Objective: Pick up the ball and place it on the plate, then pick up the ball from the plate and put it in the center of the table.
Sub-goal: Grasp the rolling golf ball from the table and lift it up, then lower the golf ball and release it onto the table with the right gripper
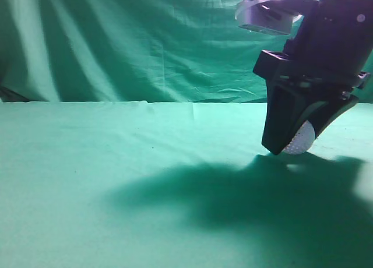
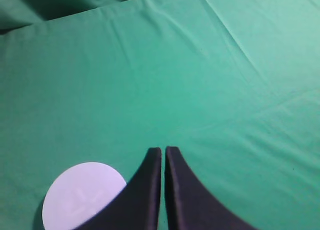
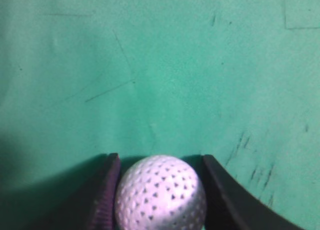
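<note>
The white dimpled ball (image 3: pixel 160 195) sits between the two black fingers of my right gripper (image 3: pixel 160 162), which is shut on it. In the exterior view the ball (image 1: pixel 302 141) shows at the tips of the right gripper (image 1: pixel 289 149), right at the surface of the green table (image 1: pixel 116 163) at the right side. I cannot tell if the ball touches the cloth. A round white plate (image 2: pixel 82 197) lies on the cloth in the left wrist view, partly hidden behind the left finger. My left gripper (image 2: pixel 163 151) is shut and empty above the table.
A draped green backdrop curtain (image 1: pixel 128 41) hangs behind the table's far edge. The right arm casts a wide dark shadow (image 1: pixel 233 192) over the cloth. The plate and the left arm are out of the exterior view.
</note>
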Motion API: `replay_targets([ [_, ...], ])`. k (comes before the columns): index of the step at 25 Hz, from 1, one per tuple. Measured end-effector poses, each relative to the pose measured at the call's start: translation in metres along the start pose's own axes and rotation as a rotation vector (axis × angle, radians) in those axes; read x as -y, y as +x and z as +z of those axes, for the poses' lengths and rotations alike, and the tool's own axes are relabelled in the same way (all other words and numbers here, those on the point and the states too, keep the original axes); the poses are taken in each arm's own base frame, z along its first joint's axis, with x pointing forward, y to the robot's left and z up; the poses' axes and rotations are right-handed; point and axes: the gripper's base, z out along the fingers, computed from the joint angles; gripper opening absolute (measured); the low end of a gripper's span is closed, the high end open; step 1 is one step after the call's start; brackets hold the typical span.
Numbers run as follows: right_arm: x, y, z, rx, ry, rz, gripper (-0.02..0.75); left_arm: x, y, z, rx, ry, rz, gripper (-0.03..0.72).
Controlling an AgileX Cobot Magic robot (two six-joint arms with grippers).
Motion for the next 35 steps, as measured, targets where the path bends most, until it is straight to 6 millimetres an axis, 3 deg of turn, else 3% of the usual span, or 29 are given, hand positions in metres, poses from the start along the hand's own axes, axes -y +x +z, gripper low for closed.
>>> replay_targets([
  [5,-0.001,-0.003,-0.002,-0.011,-0.014,-0.003,0.331,0.005,-0.003,-0.019,0.056,-0.013,0.017,0.0],
  [10,0.0,-0.036,-0.025,0.04,-0.042,-0.028,0.331,0.013,0.0,-0.04,0.103,-0.02,0.035,0.0],
  [17,-0.005,-0.076,-0.051,0.157,-0.049,-0.059,0.331,0.033,0.051,-0.064,0.156,-0.041,0.024,0.0],
  [19,-0.013,-0.086,-0.05,0.17,-0.059,-0.087,0.331,0.039,0.068,-0.07,0.189,-0.044,0.01,0.0],
  [22,-0.024,-0.103,-0.039,0.172,-0.08,-0.12,0.331,0.046,0.093,-0.074,0.228,-0.054,-0.008,0.0],
  [26,-0.031,-0.122,-0.009,0.147,-0.095,-0.159,0.331,0.053,0.115,-0.076,0.248,-0.057,-0.011,0.0],
  [31,-0.027,-0.128,0.027,0.103,-0.081,-0.18,0.331,0.054,0.121,-0.078,0.262,-0.058,-0.03,0.0],
  [35,-0.022,-0.126,0.043,0.082,-0.051,-0.211,0.331,0.055,0.122,-0.077,0.26,-0.05,-0.044,0.0],
])
